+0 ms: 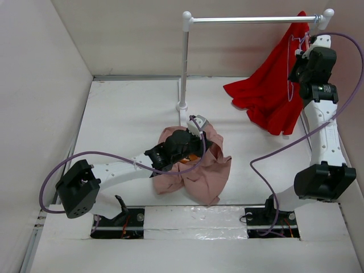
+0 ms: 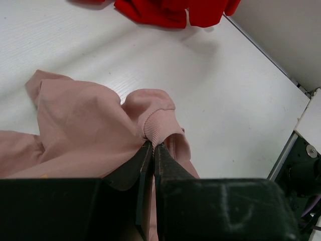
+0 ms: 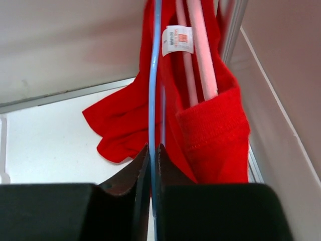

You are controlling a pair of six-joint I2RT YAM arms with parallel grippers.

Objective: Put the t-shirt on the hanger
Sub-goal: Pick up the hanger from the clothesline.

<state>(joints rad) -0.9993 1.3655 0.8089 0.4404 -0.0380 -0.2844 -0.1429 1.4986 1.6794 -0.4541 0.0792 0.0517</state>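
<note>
The dusty pink t-shirt (image 1: pixel 199 176) lies bunched on the table in front of the rack pole. My left gripper (image 1: pixel 199 142) is over it, shut on the ribbed collar (image 2: pixel 158 125), which is pulled up into a fold at the fingertips. In the left wrist view the t-shirt (image 2: pixel 80 125) spreads to the left of the left gripper (image 2: pixel 153 145). The hanger (image 3: pixel 153 75), a thin pale wire, hangs at the rail's right end (image 1: pixel 291 79). My right gripper (image 1: pixel 300 57) (image 3: pixel 154 146) is shut on that wire.
A bright red garment (image 1: pixel 267 96) (image 3: pixel 125 120) hangs from a pink hanger (image 3: pixel 200 45) right beside the wire one, and drapes down onto the table. The rack's rail (image 1: pixel 250 20) and pole (image 1: pixel 185 62) stand at the back. Walls close in left and right.
</note>
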